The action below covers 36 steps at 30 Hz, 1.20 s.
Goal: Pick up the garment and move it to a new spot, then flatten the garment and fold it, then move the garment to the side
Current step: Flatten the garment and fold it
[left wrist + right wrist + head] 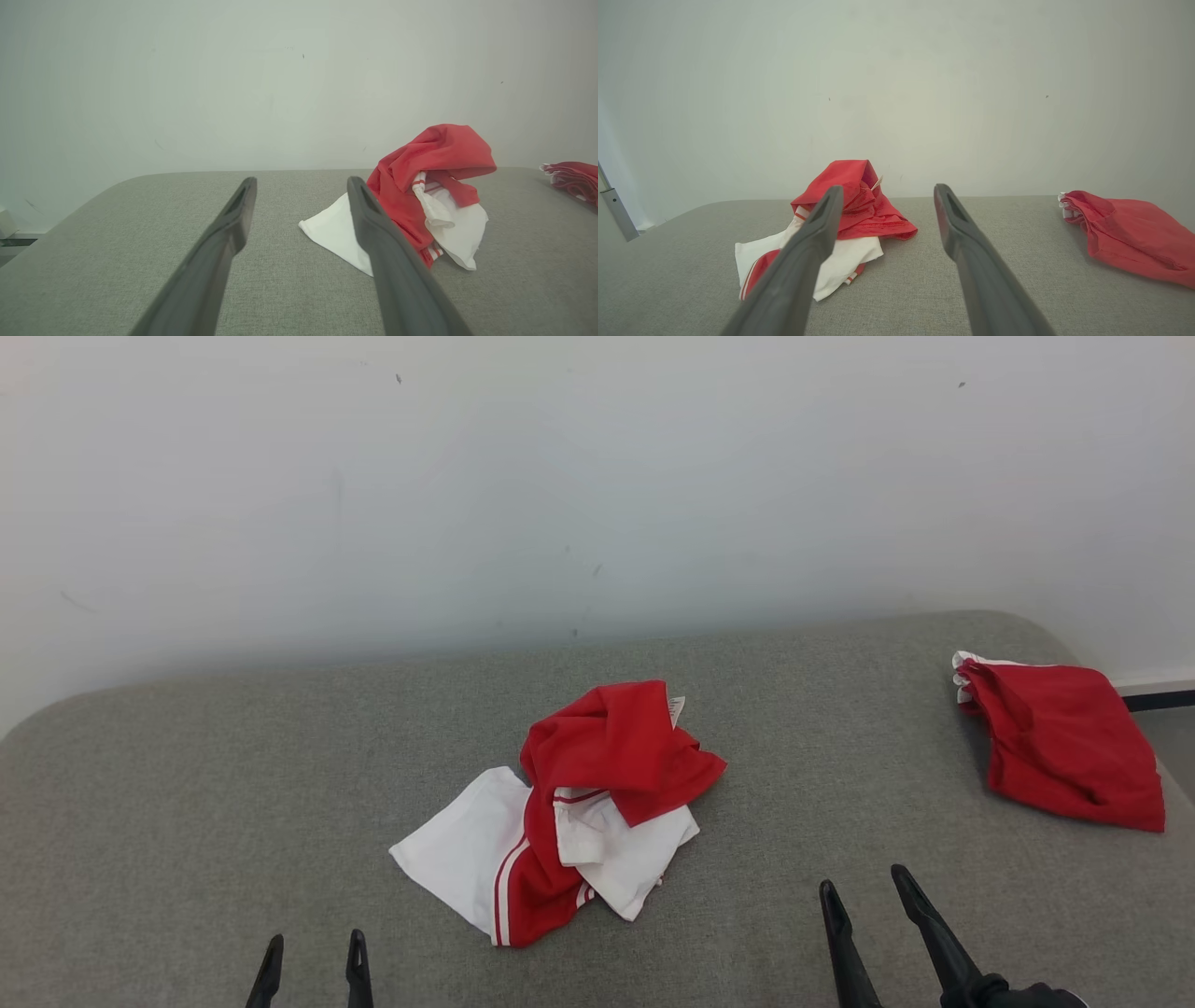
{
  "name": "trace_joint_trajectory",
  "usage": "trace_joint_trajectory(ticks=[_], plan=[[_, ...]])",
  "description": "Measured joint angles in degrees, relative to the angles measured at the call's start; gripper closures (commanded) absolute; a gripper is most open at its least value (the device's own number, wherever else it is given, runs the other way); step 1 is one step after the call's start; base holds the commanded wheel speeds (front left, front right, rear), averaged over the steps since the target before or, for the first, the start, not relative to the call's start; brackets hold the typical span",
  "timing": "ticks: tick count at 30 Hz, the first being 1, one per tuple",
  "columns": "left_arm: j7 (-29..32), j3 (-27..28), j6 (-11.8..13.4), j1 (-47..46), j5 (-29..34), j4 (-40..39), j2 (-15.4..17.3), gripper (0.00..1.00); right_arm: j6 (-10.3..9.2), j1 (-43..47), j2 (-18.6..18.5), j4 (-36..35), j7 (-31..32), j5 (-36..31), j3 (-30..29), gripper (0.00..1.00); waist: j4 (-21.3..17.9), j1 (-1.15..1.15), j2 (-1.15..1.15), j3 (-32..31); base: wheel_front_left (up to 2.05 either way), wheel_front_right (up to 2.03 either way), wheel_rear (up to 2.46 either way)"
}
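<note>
your garment (pixel 579 812) lay crumpled near the middle of the grey surface (pixel 233 775). its red cloth was heaped on top and toward the wall (pixel 560 476), and white panels with red stripes spread flat on the near side. a small white tag (pixel 677 709) stuck out at the top of the red heap. a second red piece (pixel 1064 747), folded with a white edge showing, sat well apart at the far right of the surface, close to its rounded corner.

your left gripper (pixel 315 952) was at the lower left, near the surface's front edge. its fingers were spread apart and released, and it was clear of the garment. your right gripper (pixel 865 887) was at the lower right, likewise released with a gap between its fingers, between the garment and the folded piece and touching neither.

in the left wrist view the garment sat to the right, partly behind one finger. in the right wrist view it sat to the left, partly behind a finger as well.
</note>
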Motion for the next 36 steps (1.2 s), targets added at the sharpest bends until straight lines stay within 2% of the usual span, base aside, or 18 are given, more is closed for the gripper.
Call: trace_joint_trajectory(ticks=[15, 36], plan=[[0.00, -0.67, 1.01, -0.13, 0.14, 0.35, 0.00, 0.00, 0.00, 0.02, 0.03, 0.04, 0.01, 0.18, -0.08, 0.00, 0.13, 0.00, 0.00, -0.07, 0.00, 0.00, 0.00], [0.00, -2.07, 0.16, -0.16, 0.22, 0.57, -0.01, 0.00, 0.00, 0.12, 0.03, -0.31, 0.00, 1.02, 0.32, 0.00, -0.73, 0.00, 0.00, 0.12, 0.00, 0.00, 0.00]])
